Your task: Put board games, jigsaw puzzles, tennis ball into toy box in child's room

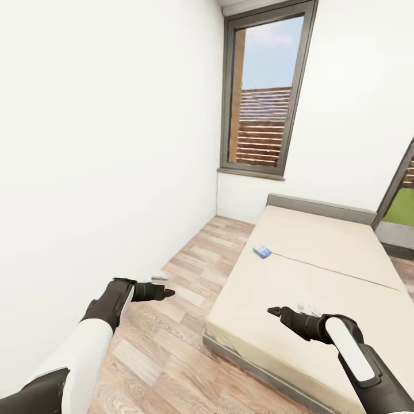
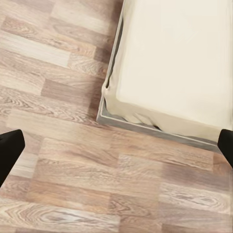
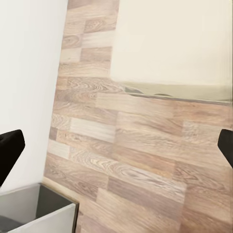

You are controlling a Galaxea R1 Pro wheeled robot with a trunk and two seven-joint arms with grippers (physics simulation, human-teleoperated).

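Beige bed (image 1: 322, 270) bears small blue box (image 1: 262, 250); both grippers (left (image 1: 167, 292), right (image 1: 275, 311)) spread, empty.

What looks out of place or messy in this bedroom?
Not much. A small blue box lies loose on the bed. The mattress cover bunches in wrinkles at one bed corner.

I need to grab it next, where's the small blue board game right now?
In the head view the small blue box lies on the bed, near its left edge, below the window.
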